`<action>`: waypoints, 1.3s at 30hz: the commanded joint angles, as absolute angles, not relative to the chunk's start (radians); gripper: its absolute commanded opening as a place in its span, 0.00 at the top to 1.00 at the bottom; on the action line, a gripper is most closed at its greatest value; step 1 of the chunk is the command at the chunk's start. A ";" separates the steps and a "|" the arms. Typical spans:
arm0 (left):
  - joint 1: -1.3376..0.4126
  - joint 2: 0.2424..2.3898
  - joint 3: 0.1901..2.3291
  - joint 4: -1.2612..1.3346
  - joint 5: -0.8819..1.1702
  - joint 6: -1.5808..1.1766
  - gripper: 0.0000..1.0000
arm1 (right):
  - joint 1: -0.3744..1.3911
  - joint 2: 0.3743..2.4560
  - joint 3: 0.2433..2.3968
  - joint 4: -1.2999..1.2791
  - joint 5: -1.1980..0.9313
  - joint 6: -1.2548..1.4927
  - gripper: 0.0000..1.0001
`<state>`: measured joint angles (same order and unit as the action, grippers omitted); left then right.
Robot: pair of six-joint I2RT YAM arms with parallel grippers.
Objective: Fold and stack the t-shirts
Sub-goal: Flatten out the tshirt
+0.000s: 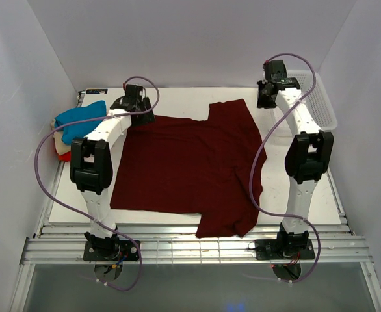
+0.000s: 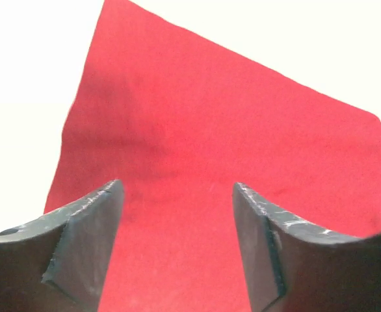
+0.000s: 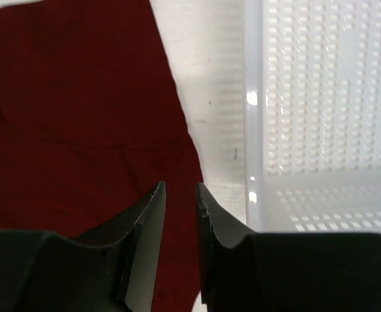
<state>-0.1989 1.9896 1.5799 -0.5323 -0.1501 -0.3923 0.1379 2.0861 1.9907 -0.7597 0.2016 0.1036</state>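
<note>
Large dark maroon cloth t-shirt [image 1: 184, 169] lies flat mid-frame, ready for folding; left gripper [image 2: 177, 188] gapes wide at its upper-left corner, right gripper [image 3: 181, 188] barely parted, empty, upper right.

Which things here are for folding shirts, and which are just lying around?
For the job:
maroon t-shirt, spread flat
blue t-shirt, folded at the left
red-orange t-shirt, peeking out beneath it

Just lying about:
white mesh basket, far right
</note>
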 commanded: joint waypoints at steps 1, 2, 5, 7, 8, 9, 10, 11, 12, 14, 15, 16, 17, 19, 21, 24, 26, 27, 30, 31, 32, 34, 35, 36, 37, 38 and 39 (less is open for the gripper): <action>-0.190 1.931 1.660 -0.511 -0.218 -0.357 0.21 | 0.135 2.183 2.087 -0.753 0.071 0.092 0.68; -0.187 1.946 1.696 -0.521 -0.231 -0.357 0.20 | 0.135 2.225 2.100 -0.750 0.046 0.095 0.68; -0.169 2.025 1.782 -0.578 -0.245 -0.367 0.20 | 0.135 2.301 2.128 -0.727 -0.067 0.103 0.66; -0.156 2.075 1.816 -0.606 -0.253 -0.368 0.20 | 0.135 2.328 2.135 -0.706 -0.127 0.109 0.60; -0.152 2.089 1.839 -0.610 -0.256 -0.368 0.20 | 0.135 2.347 2.138 -0.698 -0.141 0.117 0.55; -0.144 2.098 1.847 -0.612 -0.253 -0.367 0.20 | 0.135 2.353 2.134 -0.684 -0.165 0.121 0.54; -0.141 2.115 1.853 -0.612 -0.255 -0.365 0.19 | 0.135 2.356 2.129 -0.654 -0.172 0.126 0.51; -0.138 2.123 1.862 -0.609 -0.255 -0.364 0.19 | 0.135 2.356 2.117 -0.638 -0.176 0.132 0.51; -0.135 2.131 1.874 -0.600 -0.253 -0.353 0.18 | 0.135 2.355 2.112 -0.620 -0.181 0.132 0.47; -0.130 2.152 1.884 -0.585 -0.256 -0.339 0.16 | 0.135 2.352 2.111 -0.574 -0.179 0.138 0.44; -0.127 2.161 1.894 -0.569 -0.258 -0.330 0.16 | 0.135 2.352 2.114 -0.560 -0.181 0.138 0.44; -0.127 2.170 1.904 -0.568 -0.258 -0.315 0.16 | 0.135 2.353 2.120 -0.548 -0.179 0.138 0.43; -0.126 2.192 1.911 -0.566 -0.261 -0.308 0.16 | 0.135 2.355 2.125 -0.528 -0.179 0.140 0.43; -0.121 2.207 1.927 -0.560 -0.268 -0.304 0.16 | 0.135 2.361 2.149 -0.519 -0.181 0.141 0.43; -0.115 2.218 1.925 -0.537 -0.270 -0.301 0.15 | 0.135 2.359 2.152 -0.491 -0.186 0.147 0.43; -0.109 2.236 1.930 -0.511 -0.253 -0.285 0.15 | 0.133 2.362 2.155 -0.468 -0.172 0.147 0.42; -0.104 2.247 1.939 -0.503 -0.242 -0.285 0.15 | 0.135 2.376 2.167 -0.468 -0.150 0.137 0.42; -0.101 2.256 1.940 -0.500 -0.224 -0.285 0.15 | 0.135 2.381 2.172 -0.469 -0.140 0.132 0.42; -0.094 2.266 1.928 -0.471 -0.184 -0.288 0.15 | 0.135 2.387 2.172 -0.460 -0.095 0.109 0.41; -0.092 2.267 1.924 -0.457 -0.178 -0.285 0.14 | 0.135 2.385 2.161 -0.454 -0.083 0.095 0.41; -0.091 2.273 1.924 -0.453 -0.175 -0.282 0.14 | 0.135 2.384 2.158 -0.450 -0.057 0.088 0.41; -0.087 2.289 1.930 -0.451 -0.160 -0.281 0.14 | 0.135 2.387 2.154 -0.442 -0.029 0.063 0.41; -0.084 2.293 1.933 -0.449 -0.155 -0.282 0.14 | 0.135 2.390 2.154 -0.442 -0.005 0.055 0.41; -0.081 2.299 1.934 -0.446 -0.149 -0.282 0.14 | 0.135 2.391 2.152 -0.440 0.000 0.048 0.41; -0.080 2.310 1.934 -0.445 -0.132 -0.282 0.13 | 0.135 2.399 2.154 -0.437 0.035 0.041 0.41; -0.077 2.315 1.934 -0.442 -0.126 -0.281 0.13 | 0.135 2.404 2.158 -0.437 0.058 0.032 0.39; -0.074 2.319 1.936 -0.442 -0.124 -0.282 0.13 | 0.135 2.410 2.160 -0.439 0.060 0.028 0.39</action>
